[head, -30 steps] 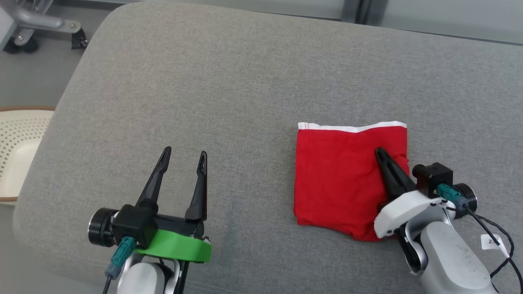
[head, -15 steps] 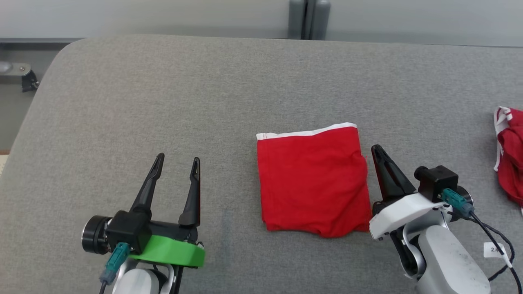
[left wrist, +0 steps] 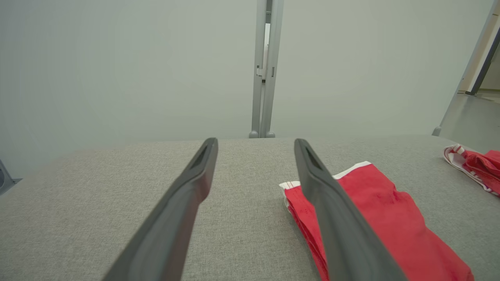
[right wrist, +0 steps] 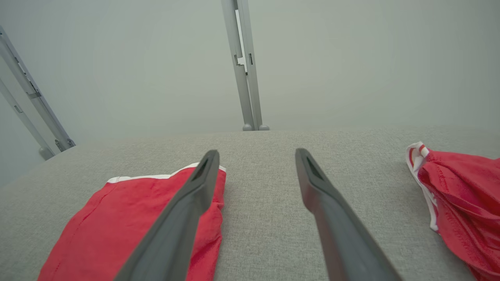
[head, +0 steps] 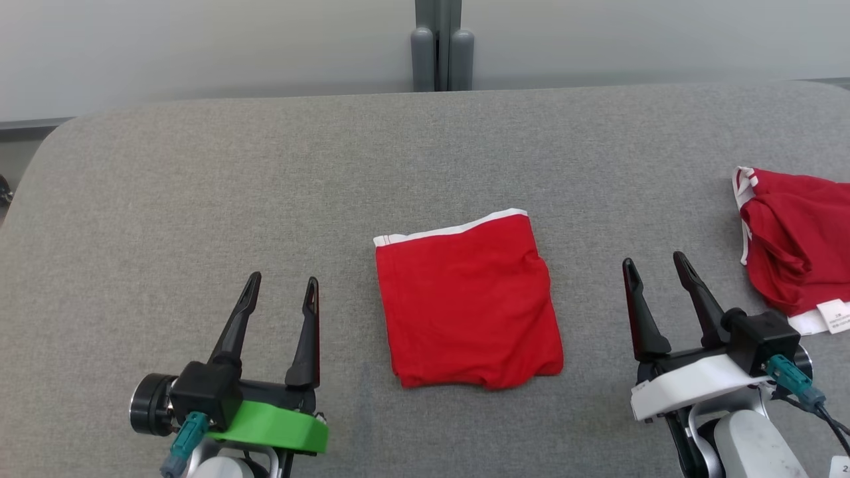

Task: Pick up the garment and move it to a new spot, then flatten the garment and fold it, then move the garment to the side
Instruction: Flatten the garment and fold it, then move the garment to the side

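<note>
The garment (head: 468, 305) is a red piece with a white waistband, folded into a neat square and lying flat in the middle of the grey padded table (head: 265, 166). My left gripper (head: 283, 280) is open to its left, holding nothing, and the left wrist view has the garment (left wrist: 383, 207) beyond the gripper (left wrist: 256, 141) on the right. My right gripper (head: 653, 260) is open to the right of the garment and clear of it. In the right wrist view the gripper (right wrist: 257, 151) has the garment (right wrist: 117, 218) at its lower left.
A second red garment (head: 790, 245), crumpled with white trim and a label, lies at the table's right edge (right wrist: 461, 195) (left wrist: 478, 166). A pale wall with a grey post (head: 436, 46) runs behind the table. Bare grey surface lies between the two garments.
The right gripper has come off the folded garment, opened, and now stands to its right. The head camera has turned, bringing the second garment into view. The left gripper stays open.
</note>
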